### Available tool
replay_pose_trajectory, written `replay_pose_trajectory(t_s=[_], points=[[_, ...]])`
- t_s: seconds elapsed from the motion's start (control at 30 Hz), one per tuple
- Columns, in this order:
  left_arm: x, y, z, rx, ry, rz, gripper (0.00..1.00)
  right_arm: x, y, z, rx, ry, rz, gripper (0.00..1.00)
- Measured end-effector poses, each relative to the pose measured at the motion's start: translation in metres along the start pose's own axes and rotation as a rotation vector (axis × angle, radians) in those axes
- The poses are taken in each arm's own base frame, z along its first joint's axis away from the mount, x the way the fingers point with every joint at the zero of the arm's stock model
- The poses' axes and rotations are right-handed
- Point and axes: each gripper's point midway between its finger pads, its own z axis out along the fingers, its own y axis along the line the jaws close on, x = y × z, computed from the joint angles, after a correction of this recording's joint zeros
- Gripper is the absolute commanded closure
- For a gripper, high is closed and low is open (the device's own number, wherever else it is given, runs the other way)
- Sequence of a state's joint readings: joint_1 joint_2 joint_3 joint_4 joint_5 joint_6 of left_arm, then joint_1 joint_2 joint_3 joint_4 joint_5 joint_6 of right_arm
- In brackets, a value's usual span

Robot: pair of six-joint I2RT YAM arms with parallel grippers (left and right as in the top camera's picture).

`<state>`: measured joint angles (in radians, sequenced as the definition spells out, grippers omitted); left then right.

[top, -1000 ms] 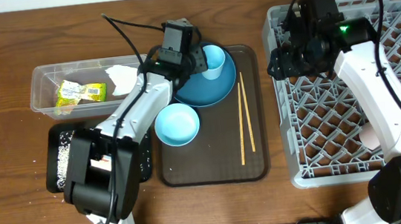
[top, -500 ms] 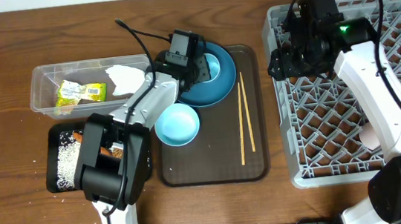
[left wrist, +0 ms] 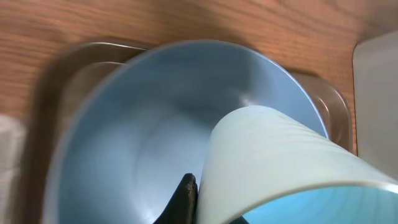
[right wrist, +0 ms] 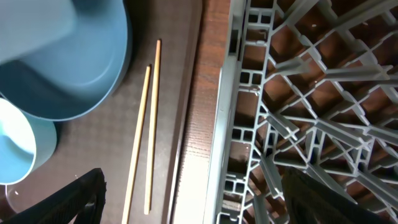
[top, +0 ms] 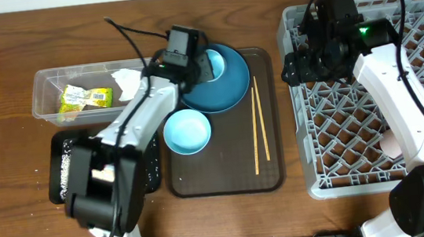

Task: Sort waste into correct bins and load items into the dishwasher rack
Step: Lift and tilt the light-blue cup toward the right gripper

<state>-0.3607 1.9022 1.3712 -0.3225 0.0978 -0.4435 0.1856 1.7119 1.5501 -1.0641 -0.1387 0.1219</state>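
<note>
As small light-blue cup (left wrist: 280, 162) lifts: clear large round blue plate's (left wrist: 124, 124) rim.
Left gripper (top: 200, 66): shut on the cup's rim.
Right gripper (top: 298, 67): fingers parted.

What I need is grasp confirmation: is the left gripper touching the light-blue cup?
Touching. Left wrist view: a finger of the left gripper lies flush against the light-blue cup, no gap.
</note>
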Motion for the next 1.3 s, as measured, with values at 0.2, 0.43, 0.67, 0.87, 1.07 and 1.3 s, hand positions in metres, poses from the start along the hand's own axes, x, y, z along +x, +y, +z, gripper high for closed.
replay_pose_trajectory(t_s=[0.2,0.43,0.67,0.87,1.07,1.3], points=[[-0.022,0.005,-0.045,0.115,-0.007,-0.030,0.94,0.005,-0.001,0.000,0.003,0.019,0.003,0.17],[-0.044,-0.028,-0.115,0.586,0.028,-0.035,0.94,0.007,0.033,-0.003,-0.197,0.020,-0.150,0.15],[-0.031,-0.055,-0.165,0.950,0.152,-0.005,0.94,0.007,0.086,-0.028,-0.569,-0.056,-0.366,0.15],[-0.021,-0.072,-0.190,1.108,0.216,0.036,0.94,0.001,0.103,-0.063,-0.840,-0.207,-0.512,0.13],[-0.012,-0.082,-0.199,1.172,0.259,0.057,0.94,-0.003,0.113,-0.084,-0.964,-0.328,-0.619,0.12],[0.004,-0.103,-0.199,1.185,0.300,0.093,0.94,-0.010,0.123,-0.101,-1.047,-0.436,-0.697,0.11]])
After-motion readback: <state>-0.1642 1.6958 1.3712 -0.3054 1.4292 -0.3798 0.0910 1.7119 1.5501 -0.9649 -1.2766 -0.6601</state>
